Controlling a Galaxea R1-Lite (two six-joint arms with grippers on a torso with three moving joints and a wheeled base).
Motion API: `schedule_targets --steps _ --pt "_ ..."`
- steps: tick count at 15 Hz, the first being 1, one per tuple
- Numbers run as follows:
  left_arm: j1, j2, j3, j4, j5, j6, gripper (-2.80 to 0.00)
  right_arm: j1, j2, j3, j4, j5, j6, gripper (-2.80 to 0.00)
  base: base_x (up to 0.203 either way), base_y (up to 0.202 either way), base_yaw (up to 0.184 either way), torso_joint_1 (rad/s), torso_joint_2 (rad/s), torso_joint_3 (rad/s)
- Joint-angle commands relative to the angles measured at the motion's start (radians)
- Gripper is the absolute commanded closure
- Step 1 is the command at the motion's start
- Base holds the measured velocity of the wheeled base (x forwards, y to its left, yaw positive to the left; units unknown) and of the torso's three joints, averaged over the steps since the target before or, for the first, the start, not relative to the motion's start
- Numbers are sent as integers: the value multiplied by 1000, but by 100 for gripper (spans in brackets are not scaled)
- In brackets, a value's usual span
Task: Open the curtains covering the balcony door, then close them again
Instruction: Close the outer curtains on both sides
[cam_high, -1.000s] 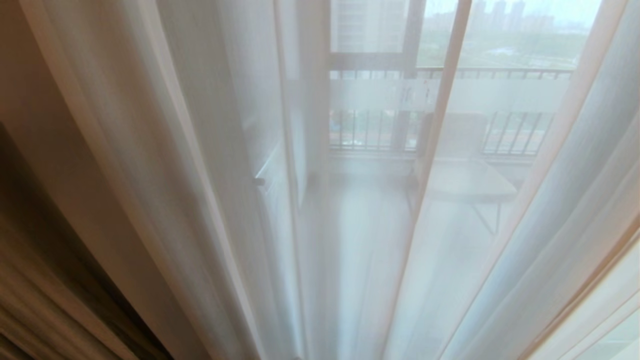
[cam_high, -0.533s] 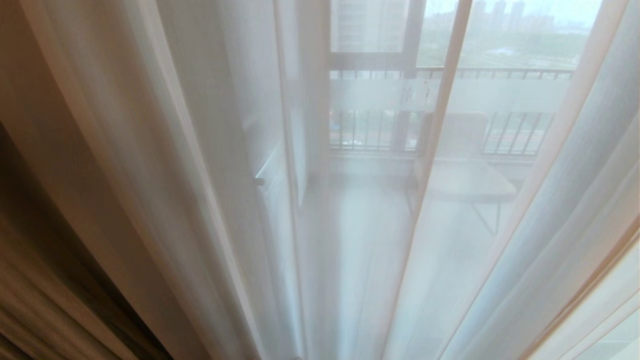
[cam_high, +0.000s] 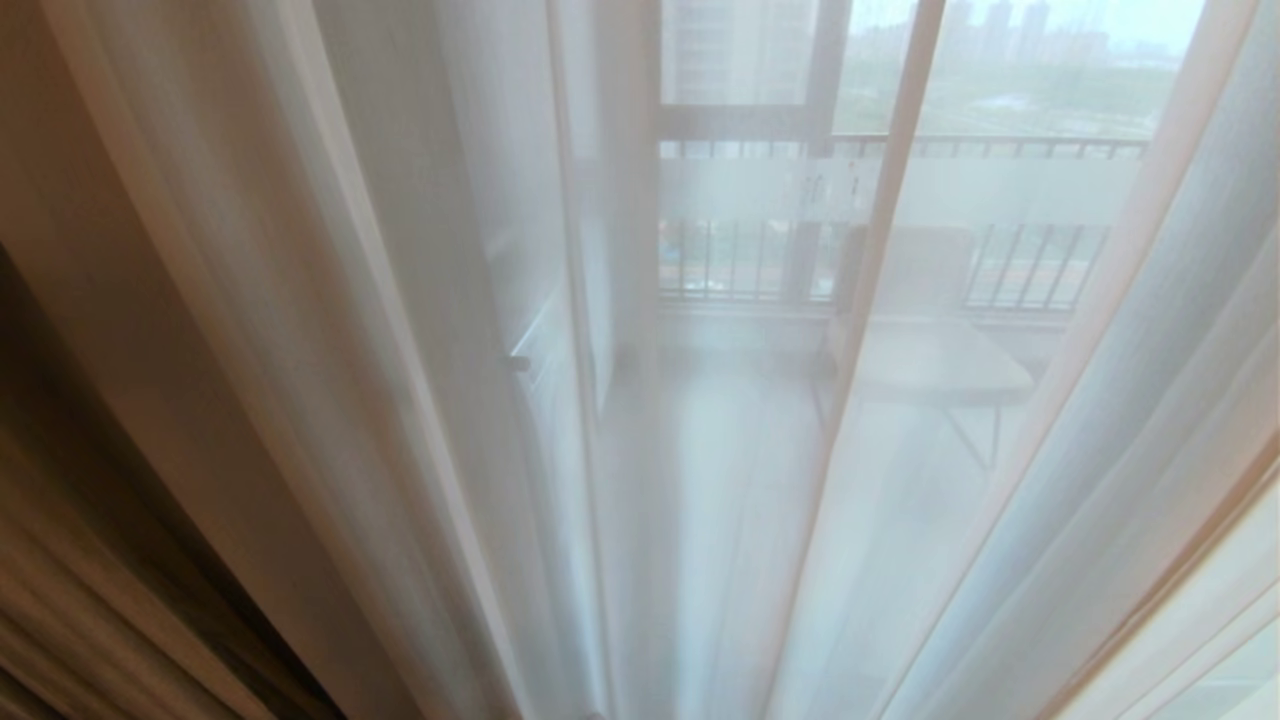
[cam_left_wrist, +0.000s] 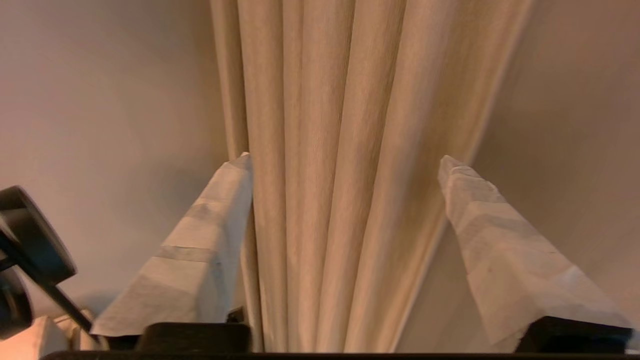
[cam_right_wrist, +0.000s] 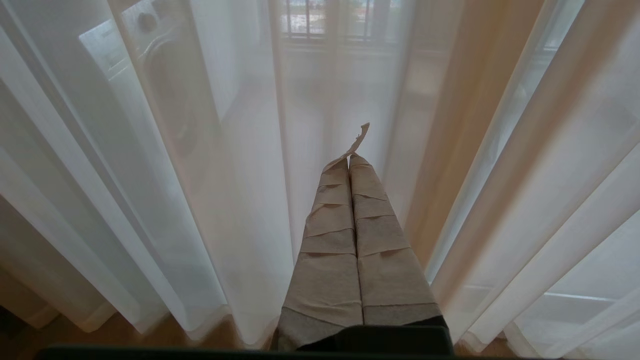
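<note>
Sheer white curtains (cam_high: 420, 330) hang across the whole head view, with a heavy beige curtain (cam_high: 90, 560) at the lower left edge. Through the sheer cloth I see the balcony door (cam_high: 1000, 190) with its frosted band. Neither gripper shows in the head view. In the left wrist view my left gripper (cam_left_wrist: 345, 159) is open, its tape-wrapped fingers (cam_left_wrist: 210, 250) standing either side of the bunched pleats of the beige curtain (cam_left_wrist: 340, 150). My right gripper (cam_right_wrist: 350, 160) is shut on nothing, pointing at the sheer curtains (cam_right_wrist: 200, 175), with a loose tape strip at its tip.
Behind the sheer cloth are a chair and a balcony railing (cam_high: 1000, 148). A washing machine (cam_right_wrist: 160, 95) shows through the cloth in the right wrist view. A plain wall (cam_left_wrist: 100, 100) flanks the beige pleats, and a dark round part (cam_left_wrist: 27, 235) sits beside the left gripper.
</note>
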Motion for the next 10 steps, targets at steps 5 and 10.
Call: schedule_targets --steps 5,10 --pt "-17 256 -246 -2 -9 -3 -280 0 0 -1 0 1 0 0 0 0 0 0 0 0" --pt "-50 437 -479 -1 -63 -36 -280 0 0 -1 0 1 0 0 0 0 0 0 0 0"
